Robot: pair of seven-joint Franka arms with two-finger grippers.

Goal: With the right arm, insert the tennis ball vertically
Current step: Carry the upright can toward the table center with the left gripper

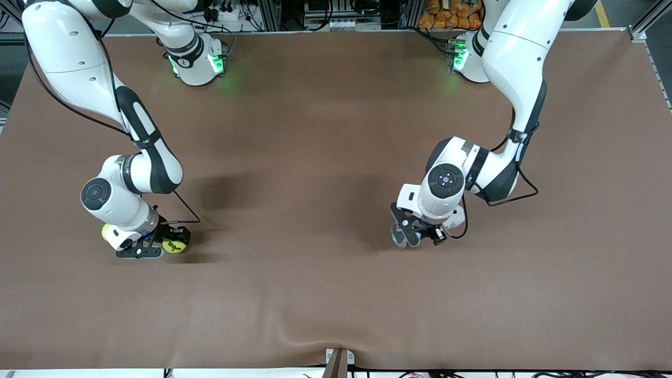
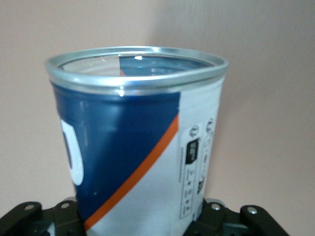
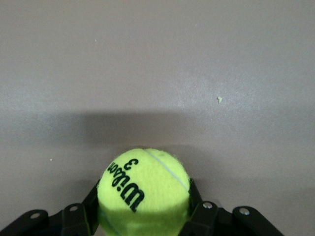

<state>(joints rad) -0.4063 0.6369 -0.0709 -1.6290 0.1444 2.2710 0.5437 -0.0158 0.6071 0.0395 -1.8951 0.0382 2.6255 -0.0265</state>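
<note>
A yellow-green tennis ball [image 1: 175, 245] with black Wilson lettering sits between the fingers of my right gripper [image 1: 169, 242], low at the table surface toward the right arm's end. The right wrist view shows the ball [image 3: 142, 189] clamped on both sides, so the right gripper [image 3: 143, 209] is shut on it. My left gripper [image 1: 408, 234] is shut on a tennis ball can [image 1: 397, 237] toward the left arm's end of the table. In the left wrist view the blue, white and orange can [image 2: 138, 147] has an open mouth with a metal rim [image 2: 133, 66].
A second yellow-green ball [image 1: 106, 231] peeks out beside the right wrist, mostly hidden by it. The brown table cover [image 1: 325, 157] stretches bare between the two arms. A small fixture [image 1: 338, 361] sits at the table's edge nearest the front camera.
</note>
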